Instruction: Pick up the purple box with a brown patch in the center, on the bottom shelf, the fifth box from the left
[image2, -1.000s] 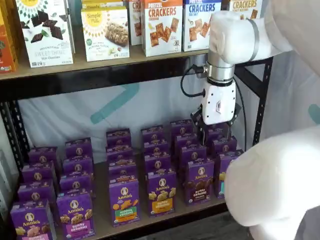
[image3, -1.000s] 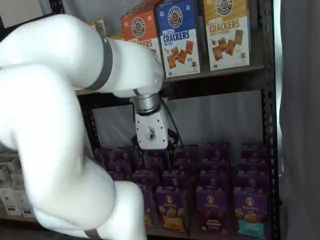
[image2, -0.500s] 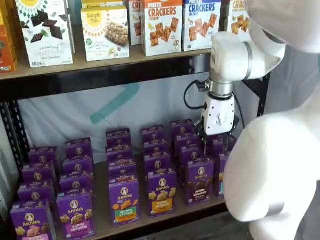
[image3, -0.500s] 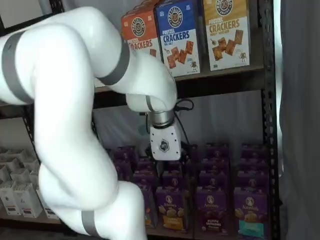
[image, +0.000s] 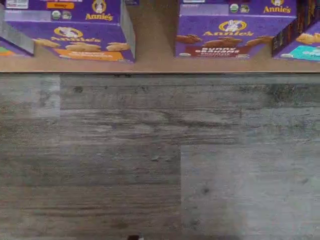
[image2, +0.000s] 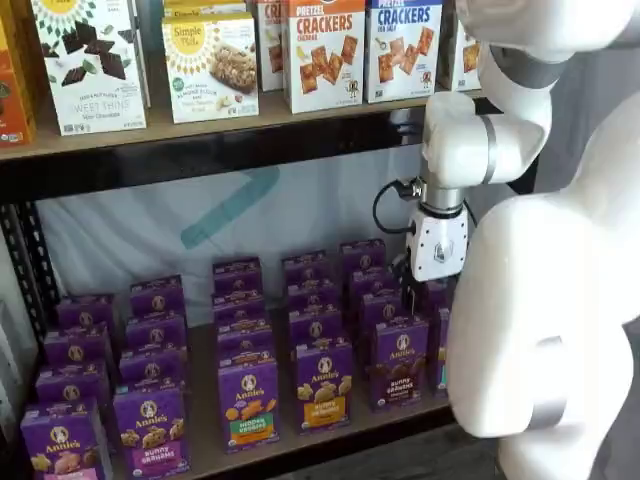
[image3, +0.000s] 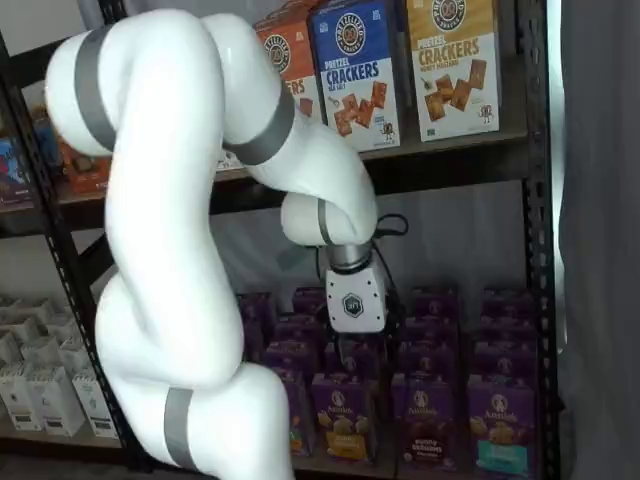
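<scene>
The purple box (image2: 400, 361) stands untouched at the front of its row on the bottom shelf (image2: 205, 440), so nothing has been lifted yet and the whole grasp is left to do. In both shelf views the gripper (image2: 432, 290) hangs over the rows of purple boxes, above and a little behind the target, which sits below it and toward the shelf's front edge. Its white body shows, but the fingers are lost against the dark boxes and partly behind the arm's big white link (image2: 540, 330), so I cannot tell whether they are spread or pressed together. In the wrist view the same box (image: 232, 37) appears at the shelf edge, with its brown cookie picture, beside the orange-banded box (image: 87, 37) and a teal-banded one (image: 302, 42), above grey floor planks (image: 160, 160). My judgement: the approach is underway; lowering, closing and lifting remain.
</scene>
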